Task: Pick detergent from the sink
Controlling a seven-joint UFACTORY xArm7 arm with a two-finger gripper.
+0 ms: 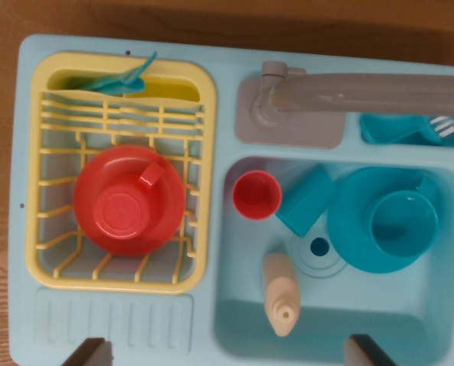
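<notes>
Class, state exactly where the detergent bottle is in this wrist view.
The detergent bottle stands in the sink basin, low and centre in the wrist view, below the red cup and beside the drain.

Beige detergent bottle (281,294) standing upright in the sink (234,305)

It's a small cream-coloured bottle upright on the pale blue basin floor, fat body toward the top of the wrist view and the narrow capped neck toward the bottom. It sits just below-left of the drain hole, closer to the sink's left wall than the right, and doesn't seem to touch anything else.
</notes>
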